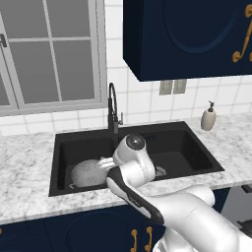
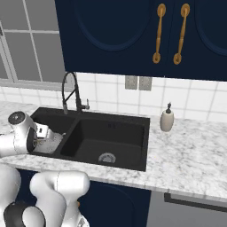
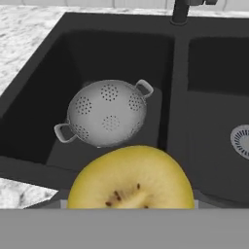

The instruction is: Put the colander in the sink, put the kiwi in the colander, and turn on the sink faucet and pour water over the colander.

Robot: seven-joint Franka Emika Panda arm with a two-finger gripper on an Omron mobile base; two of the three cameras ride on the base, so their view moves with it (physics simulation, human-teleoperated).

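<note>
I see the light grey round colander (image 3: 107, 113) with small holes sitting in the left basin of the matte black double sink (image 3: 177, 73), by its front wall. My gripper (image 3: 131, 206) is clamped on the yellow round kiwi (image 3: 131, 182), up over the sink's front edge.

My arm (image 1: 147, 197) is glossy white all over, built from fat rounded tube sections that swell into bulbous shells at the joints. Where one section meets the next I see a thin black seam, clearest as a dark band running along the forearm in the left base view, and the wrist joint carries a round dark end cap (image 1: 134, 142) with a light centre. In the right base view the lower body (image 2: 53, 190) shows the same smooth white casing, with a black rounded joint (image 2: 20, 215) at the bottom corner.
</note>
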